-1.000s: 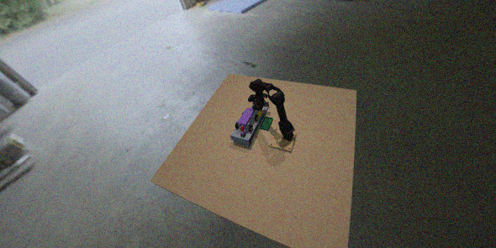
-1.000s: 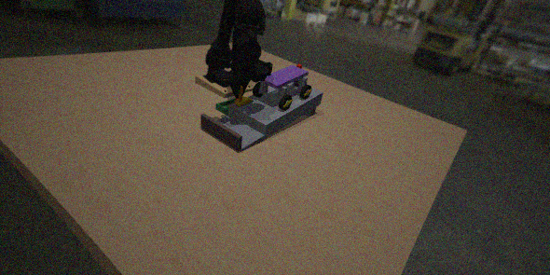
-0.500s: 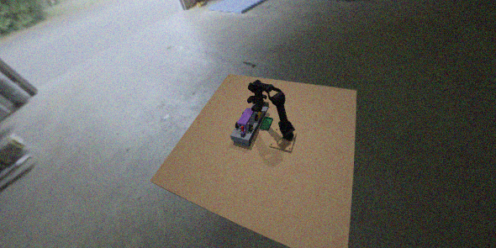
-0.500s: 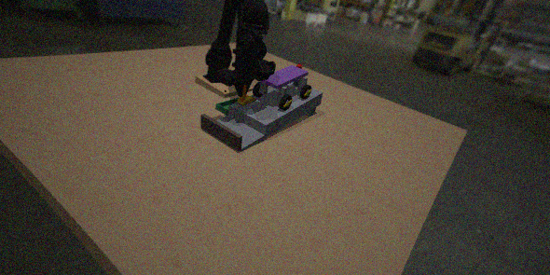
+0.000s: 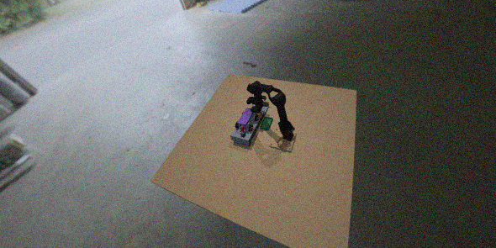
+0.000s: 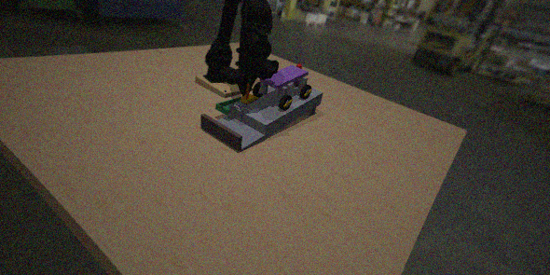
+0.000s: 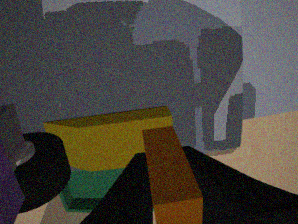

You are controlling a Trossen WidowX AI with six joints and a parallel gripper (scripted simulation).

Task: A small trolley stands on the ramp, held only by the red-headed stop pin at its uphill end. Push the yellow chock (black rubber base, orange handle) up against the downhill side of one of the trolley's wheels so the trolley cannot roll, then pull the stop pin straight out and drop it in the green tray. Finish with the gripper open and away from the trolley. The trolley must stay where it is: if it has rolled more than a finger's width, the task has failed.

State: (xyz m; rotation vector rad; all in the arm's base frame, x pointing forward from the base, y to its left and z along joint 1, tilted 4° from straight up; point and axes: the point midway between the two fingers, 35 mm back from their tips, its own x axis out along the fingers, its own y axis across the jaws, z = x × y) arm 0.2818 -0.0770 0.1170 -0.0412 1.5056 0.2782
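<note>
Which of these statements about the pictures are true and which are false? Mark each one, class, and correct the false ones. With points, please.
1. The black robot hand (image 5: 257, 111) (image 6: 247, 89) (image 7: 162, 159) is closed on the chock's orange block-shaped handle (image 6: 247, 92) (image 7: 175, 167). True.
2. The trolley lies on its side. False: the purple-topped trolley (image 5: 246, 117) (image 6: 288, 75) (image 7: 7, 185) stands on its wheels on the grey ramp (image 5: 241, 140) (image 6: 298, 116) (image 7: 90, 65).
3. The red-headed stop pin (image 5: 242, 129) (image 6: 299, 66) is at the trolley's uphill end. True.
4. The small tray beside the ramp is white. False: it is a green tray (image 5: 266, 124) (image 6: 225, 105) (image 7: 95, 182).
</note>
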